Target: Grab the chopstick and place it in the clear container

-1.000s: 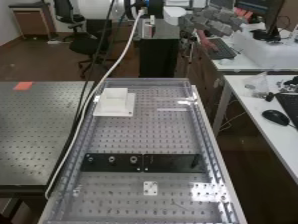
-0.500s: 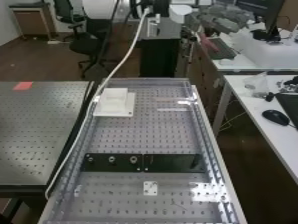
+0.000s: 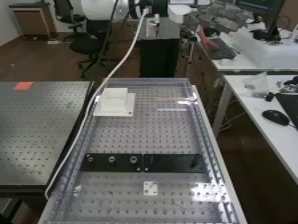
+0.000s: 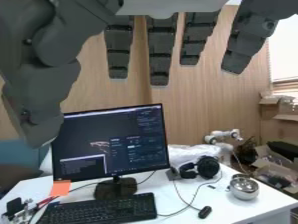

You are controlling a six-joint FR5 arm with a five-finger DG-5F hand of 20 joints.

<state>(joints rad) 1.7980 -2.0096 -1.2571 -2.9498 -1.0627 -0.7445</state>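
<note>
Chopstick (image 3: 174,99): most likely the thin, light brown line lying flat across the far part of the bench top (image 3: 146,136), to the right of the white block (image 3: 115,100) and apart from it. Too faint to be fully sure.
Feel of chopstick: likely very light, stiff and hard, quick to roll, a bit slippery if smooth. Fine with a soft pinch, but maybe snapped by a big squeeze.
Middle of chopstick: best place to grab, with the thumb on one long side and fingertips on the other, for an even lift. Near an end, likely to tip and swing.
Bench top under chopstick: flat and full of little holes, with not much room to get under. Best to come down slow, then pinch.
Pale strip (image 3: 171,109): near the chopstick, closer to the camera, running the same way. Easy to mix up.
Hand (image 3: 216,19): partly open, with straight fingers (image 4: 159,52) and the thumb (image 4: 38,100) well apart from them. Holding nothing.
From fingers to chopstick: well apart, not touching. In the high view, hand up past the bench's far end, off to the right; chopstick lower down and to the left.
</note>
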